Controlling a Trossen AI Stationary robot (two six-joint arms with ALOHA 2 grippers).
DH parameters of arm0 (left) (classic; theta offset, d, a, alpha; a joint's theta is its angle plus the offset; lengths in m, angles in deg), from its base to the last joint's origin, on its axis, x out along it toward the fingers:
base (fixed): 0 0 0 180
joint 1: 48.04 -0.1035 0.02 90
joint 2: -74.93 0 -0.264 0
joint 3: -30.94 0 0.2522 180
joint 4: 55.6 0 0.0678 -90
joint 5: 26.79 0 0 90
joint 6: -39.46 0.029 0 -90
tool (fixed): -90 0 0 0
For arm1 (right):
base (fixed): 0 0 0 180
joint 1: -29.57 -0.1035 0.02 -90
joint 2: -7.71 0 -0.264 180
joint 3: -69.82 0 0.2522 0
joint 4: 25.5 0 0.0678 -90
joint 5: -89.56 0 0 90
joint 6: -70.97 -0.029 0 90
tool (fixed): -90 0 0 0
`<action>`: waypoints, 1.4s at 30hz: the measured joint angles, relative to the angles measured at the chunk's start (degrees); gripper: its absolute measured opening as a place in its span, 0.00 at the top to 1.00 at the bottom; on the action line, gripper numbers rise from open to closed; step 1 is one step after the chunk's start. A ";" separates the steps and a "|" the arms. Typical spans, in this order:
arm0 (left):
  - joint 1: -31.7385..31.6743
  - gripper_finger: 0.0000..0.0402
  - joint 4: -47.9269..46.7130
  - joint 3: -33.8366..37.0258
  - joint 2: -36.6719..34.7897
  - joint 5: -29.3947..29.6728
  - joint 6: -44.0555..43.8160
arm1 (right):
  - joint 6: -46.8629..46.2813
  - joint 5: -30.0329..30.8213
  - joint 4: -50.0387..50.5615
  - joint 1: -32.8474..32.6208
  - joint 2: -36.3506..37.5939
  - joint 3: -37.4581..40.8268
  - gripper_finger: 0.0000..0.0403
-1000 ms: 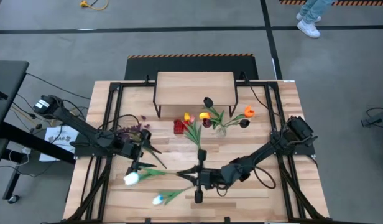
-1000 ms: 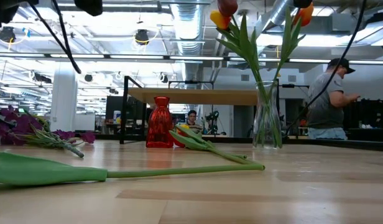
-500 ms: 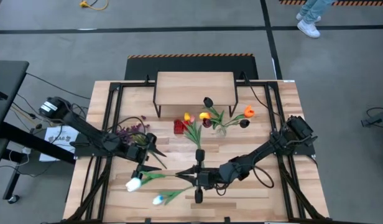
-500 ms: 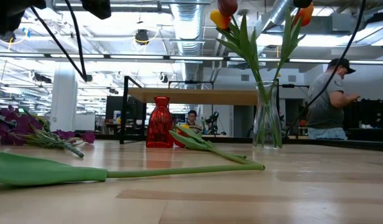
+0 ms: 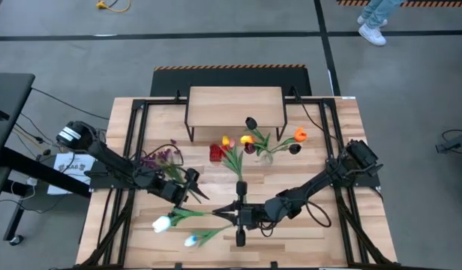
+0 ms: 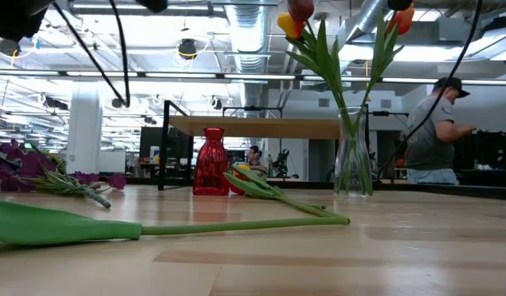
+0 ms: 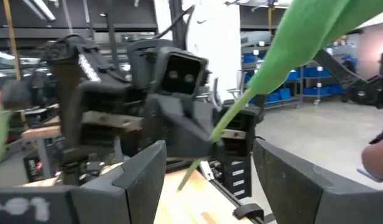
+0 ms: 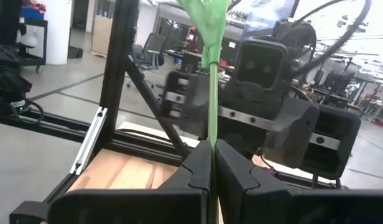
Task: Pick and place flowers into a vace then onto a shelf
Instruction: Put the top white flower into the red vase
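Note:
My right gripper [image 5: 237,214] is shut on a white tulip [image 5: 163,223] near the table's middle front. Its stem [image 8: 211,74] runs out toward the table's left. My left gripper [image 5: 196,187] stands open just beyond that stem, facing the right gripper [image 7: 209,142], with nothing between its fingers [image 7: 142,177]. A second white tulip [image 5: 190,241] lies flat on the table. The glass vase [image 5: 265,155] holds several tulips in front of the shelf [image 5: 235,105]. Purple blossoms [image 5: 160,157] lie at the left. My right gripper pinches the white tulip's green stem [image 8: 211,127] between its two fingers, close to the stem's cut end. The fingers come level from the table's right. The stem with its leaf [image 7: 303,43] reaches on toward the left, the head [image 5: 163,223] at the far end.
A red vase [image 5: 216,151] stands beside the glass vase, and a yellow tulip [image 5: 232,159] lies in front of it. The black frame rails [image 5: 133,142] run along both table sides. A person [image 6: 434,131] stands in the room beyond the table.
My left gripper has gone toward the table's right edge, closer to the right gripper and the held stem, staying open. The white tulip's head has swung a little toward the near edge.

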State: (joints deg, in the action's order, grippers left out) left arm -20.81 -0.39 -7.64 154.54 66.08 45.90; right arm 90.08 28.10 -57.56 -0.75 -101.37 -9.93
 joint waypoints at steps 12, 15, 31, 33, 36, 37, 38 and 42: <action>0.02 0.42 -0.02 -5.39 3.35 -1.24 3.77 | -1.13 0.02 1.17 -0.03 0.00 0.00 0.99; 0.02 0.42 0.00 -5.82 3.35 -1.11 4.26 | -1.13 0.02 1.37 -0.03 0.00 0.00 0.99; 4.69 0.50 -5.87 -5.91 -1.33 7.49 10.05 | -1.10 1.62 2.14 -0.40 0.00 0.00 0.99; 5.30 0.53 -6.36 -5.89 -1.38 7.46 10.46 | -1.08 1.62 2.15 -0.40 0.00 0.00 0.99; 5.68 0.60 -6.70 -5.89 -1.42 7.48 10.94 | -1.08 1.60 2.14 -0.40 0.00 0.00 0.99; 5.83 0.62 -6.86 -5.89 -1.42 7.48 10.94 | -1.10 1.60 2.14 -0.40 0.00 0.00 0.99; 5.84 0.64 -6.87 -5.89 -1.42 7.48 10.94 | -1.11 1.60 2.14 -0.40 0.00 0.00 0.99; 6.38 0.73 -6.68 -5.89 -1.42 7.45 11.81 | -1.11 1.59 2.12 -0.40 0.00 0.00 0.99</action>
State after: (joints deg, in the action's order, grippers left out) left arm -14.43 -7.07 -13.52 153.12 73.53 57.71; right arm 88.97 29.69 -55.44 -1.15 -101.37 -9.93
